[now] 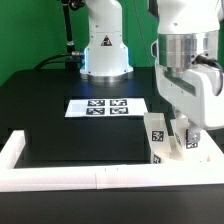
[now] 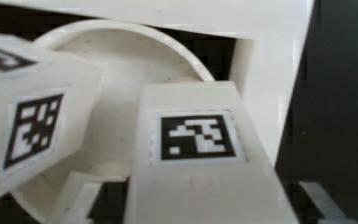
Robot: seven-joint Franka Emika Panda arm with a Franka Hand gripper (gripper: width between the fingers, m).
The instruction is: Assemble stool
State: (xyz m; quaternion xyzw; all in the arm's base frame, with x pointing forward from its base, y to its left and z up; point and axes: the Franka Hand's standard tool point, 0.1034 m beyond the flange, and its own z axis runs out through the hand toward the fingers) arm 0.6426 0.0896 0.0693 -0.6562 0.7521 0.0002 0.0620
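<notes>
**Desk:** Exterior view first — what's in frame?

**Arm:** My gripper (image 1: 187, 128) hangs low at the exterior view's right, over the stool parts crowded into the corner of the white border rail (image 1: 60, 177). One leg (image 1: 157, 134) stands upright just beside my fingers, its black-and-white tag facing the camera. The seat (image 1: 180, 152) lies beneath, mostly hidden behind the front rail and the legs. The marker board (image 1: 107, 106) sits flat on the black tabletop (image 1: 70, 135), well apart from the parts, in front of my base (image 1: 104, 50).

**Desk:** And the grip?

**Arm:** Jaws about half open. From here I cannot tell what they have closed on.

**Desk:** Wrist view?

**Arm:** A tagged leg (image 2: 202, 150) fills the middle, running between my dark fingertips (image 2: 314, 195) at the edge of the picture; it looks held, though the contact itself is hidden. A second leg (image 2: 34, 120) leans beside it, tag showing. The round seat (image 2: 140, 60) curves behind both, against the rail.
</notes>
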